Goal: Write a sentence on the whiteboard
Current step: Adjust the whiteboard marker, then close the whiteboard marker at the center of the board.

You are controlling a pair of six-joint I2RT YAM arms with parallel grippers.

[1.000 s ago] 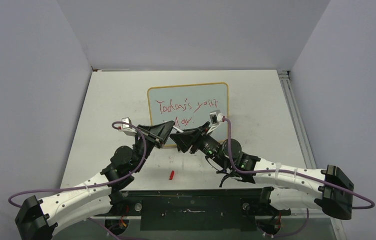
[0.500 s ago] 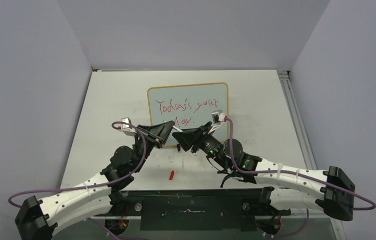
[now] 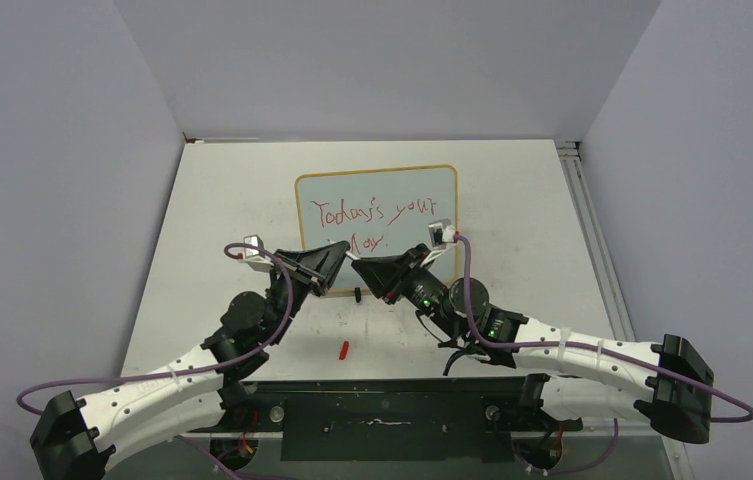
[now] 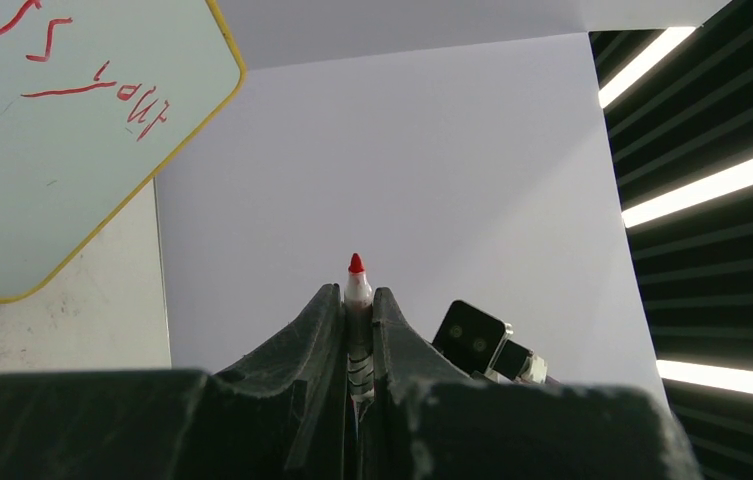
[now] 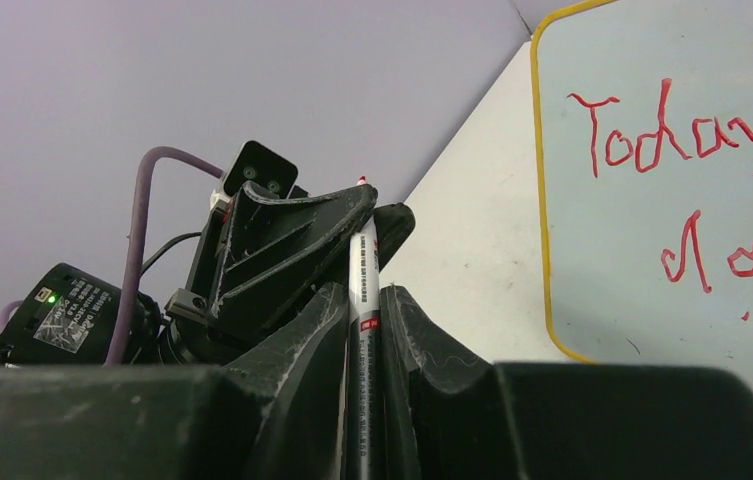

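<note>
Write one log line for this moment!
left gripper: shut on marker | right gripper: shut on marker | whiteboard: sentence written

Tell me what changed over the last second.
The right gripper eased slightly to the right, its arm drawing back with it, which uncovered a black clip at the whiteboard's near edge. The right gripper closed on the marker, and the left gripper stays shut on it; nothing was let go. The left gripper, the whiteboard, the red writing and the red cap on the table did not move.

Whiteboard [image 3: 382, 188], marker [image 5: 364, 285], probable cap [image 3: 344, 350]: one each
</note>
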